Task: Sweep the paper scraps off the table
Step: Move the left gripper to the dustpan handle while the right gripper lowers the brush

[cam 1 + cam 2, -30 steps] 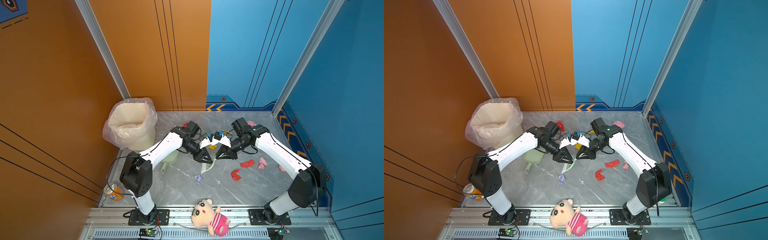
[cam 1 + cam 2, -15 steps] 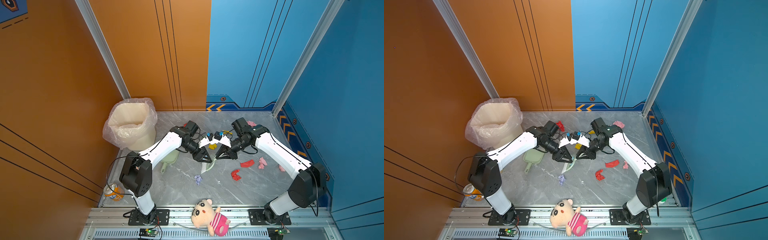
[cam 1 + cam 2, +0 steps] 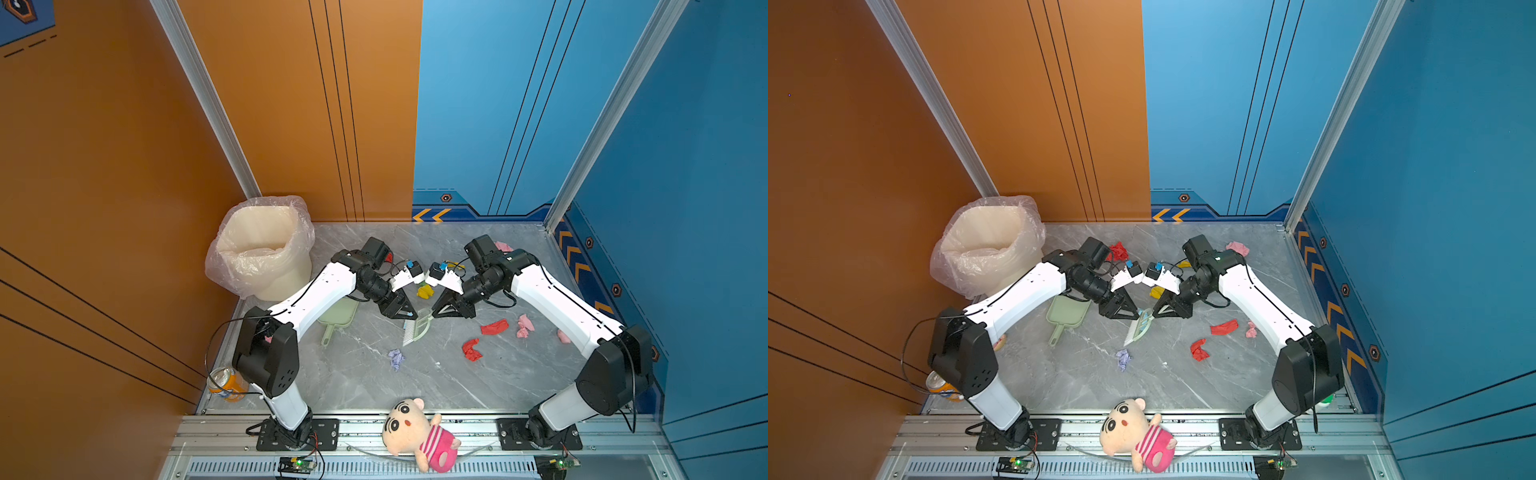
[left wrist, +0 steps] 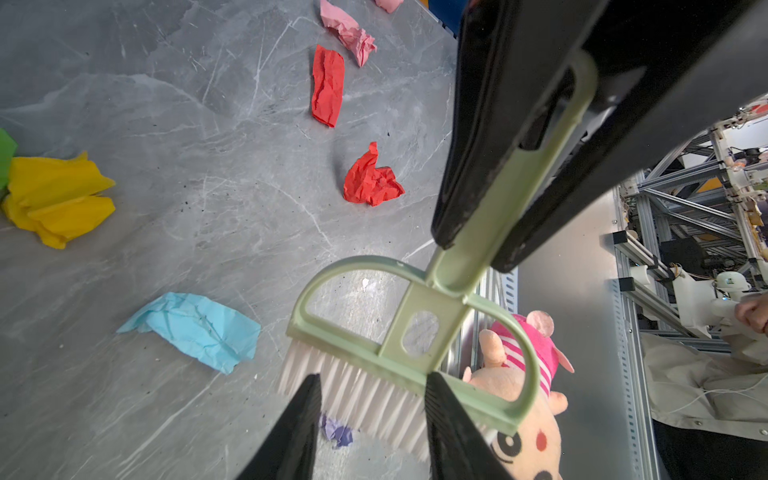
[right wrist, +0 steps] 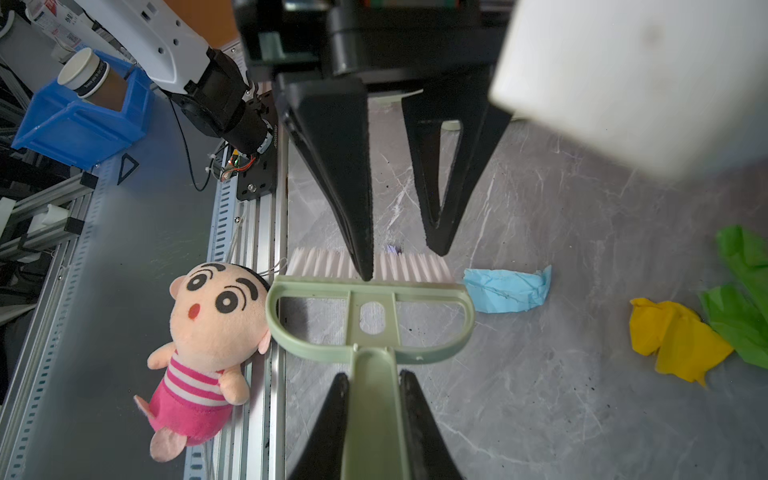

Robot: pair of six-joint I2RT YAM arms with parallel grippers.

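orange and blue wall panels close in a grey marble table (image 3: 374, 386), and the paper scraps (image 3: 471, 349) lie spread over it: two red and two pink ones toward the right edge, a lilac one near the middle, more pink and red by the far edge. a yellow scrap (image 3: 424, 291), a green scrap (image 5: 744, 291) and a light blue scrap (image 4: 195, 328) sit between the arms. none looks gathered, so i judge the sweeping barely begun

the right end effector (image 5: 374, 376) is clamped on the handle of the pale green brush (image 3: 417, 328), its head well above the middle of the table. the left end effector (image 5: 403, 262) has its jaws a little apart at the bristle end and grips nothing that i can see. the dustpan (image 3: 338, 316) lies flat toward the left edge, unheld, and what shows of it is bare. left to do: push the scraps into the pan and tip it into the lined bin (image 3: 262, 249) at the far left corner

the left arm covers part of the dustpan. the bin's bottom is out of sight, so scraps inside cannot be ruled out. the bristles do not touch the table, and the green scrap is cut off in both wrist views
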